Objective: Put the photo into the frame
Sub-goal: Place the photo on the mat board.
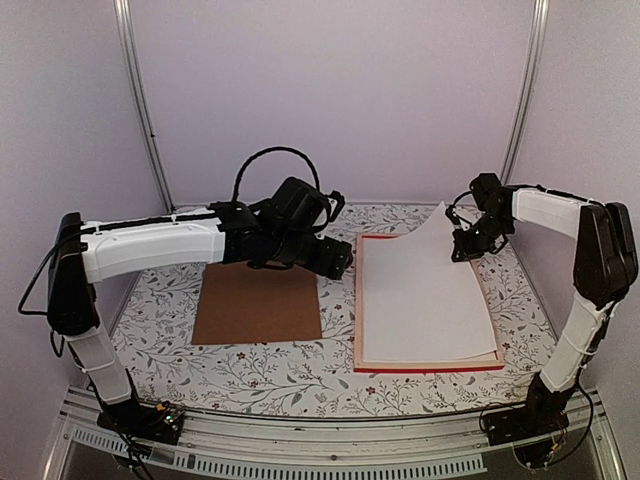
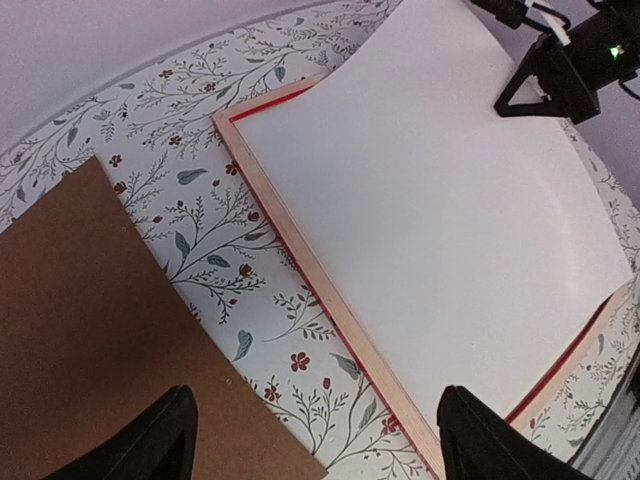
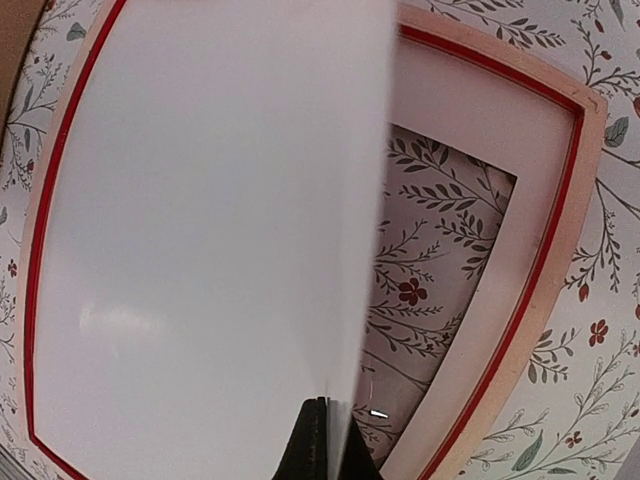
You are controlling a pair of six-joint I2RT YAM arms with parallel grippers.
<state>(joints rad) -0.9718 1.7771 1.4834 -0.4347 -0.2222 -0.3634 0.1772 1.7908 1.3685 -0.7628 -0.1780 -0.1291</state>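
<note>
The frame (image 1: 358,300) lies face down at the table's right, pale wood back up, red showing along its edges (image 2: 330,300). The photo (image 1: 420,290) rests over it with its plain white side up. Its far right corner is lifted and curled. My right gripper (image 1: 462,252) is shut on that raised edge (image 3: 330,440), the sheet (image 3: 200,230) pinched between the jaws. My left gripper (image 2: 315,440) hangs open above the cloth, between the brown board and the frame's left rail, holding nothing.
A brown backing board (image 1: 258,303) lies flat left of the frame. Under the lifted photo, the white mat (image 3: 530,130) sits inside the frame (image 3: 587,210), with the floral cloth showing through its opening (image 3: 430,270). Enclosure walls stand behind and at both sides.
</note>
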